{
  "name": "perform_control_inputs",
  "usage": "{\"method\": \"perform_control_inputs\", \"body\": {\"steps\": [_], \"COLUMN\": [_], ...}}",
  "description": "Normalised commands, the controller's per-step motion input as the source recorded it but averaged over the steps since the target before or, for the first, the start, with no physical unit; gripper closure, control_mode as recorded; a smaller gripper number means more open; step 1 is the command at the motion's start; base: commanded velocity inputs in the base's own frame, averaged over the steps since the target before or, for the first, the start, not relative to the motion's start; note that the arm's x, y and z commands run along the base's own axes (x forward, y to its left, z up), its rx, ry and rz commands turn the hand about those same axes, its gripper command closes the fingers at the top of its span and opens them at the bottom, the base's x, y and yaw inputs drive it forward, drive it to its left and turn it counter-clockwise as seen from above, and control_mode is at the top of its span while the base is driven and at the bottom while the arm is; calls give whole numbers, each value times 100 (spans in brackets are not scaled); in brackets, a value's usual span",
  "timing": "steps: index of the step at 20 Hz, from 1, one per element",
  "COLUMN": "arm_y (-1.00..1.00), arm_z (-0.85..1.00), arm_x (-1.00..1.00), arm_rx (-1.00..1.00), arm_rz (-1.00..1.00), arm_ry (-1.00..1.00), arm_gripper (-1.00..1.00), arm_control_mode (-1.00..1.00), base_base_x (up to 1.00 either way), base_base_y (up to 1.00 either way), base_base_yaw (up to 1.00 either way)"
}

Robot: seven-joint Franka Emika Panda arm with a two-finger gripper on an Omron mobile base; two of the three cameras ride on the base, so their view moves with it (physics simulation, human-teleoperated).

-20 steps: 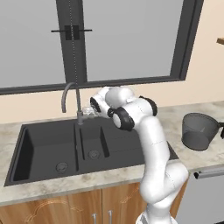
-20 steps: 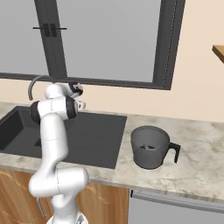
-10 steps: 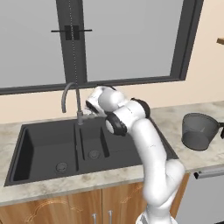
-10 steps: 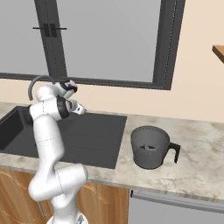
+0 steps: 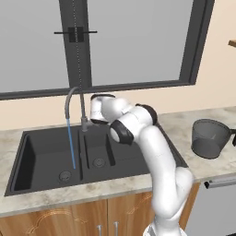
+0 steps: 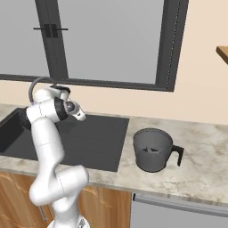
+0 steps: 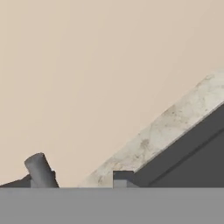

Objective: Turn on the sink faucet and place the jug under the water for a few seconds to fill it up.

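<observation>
Left base view: blue water (image 5: 71, 143) falls from the sink faucet (image 5: 73, 103) into the left basin of the black sink (image 5: 37, 159). Gripper jaw state at the faucet base cannot be determined. Jug (image 5: 209, 138) stands upright on the counter (image 5: 203, 161), right of the sink.

text: none readable | labels: none | brands: none | numbers: none
</observation>
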Motion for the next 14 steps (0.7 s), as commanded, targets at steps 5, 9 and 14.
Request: {"method": "perform_control_inputs", "body": {"steps": [5,9,14], "arm_y": [-88,-51,-45], "arm_z": [1,63,100], "arm_x": [-1,-23,-36], "arm_rx": [21,8,2], "arm_rz": [-1,0,0], "arm_ry": [23,4,0], "arm_gripper": [-100,-100,-100], "arm_control_mode": [-100,-100,-100], "base_base_x": [0,0,0], "base_base_y": [0,0,0], "base_base_yaw": [0,0,0]}}
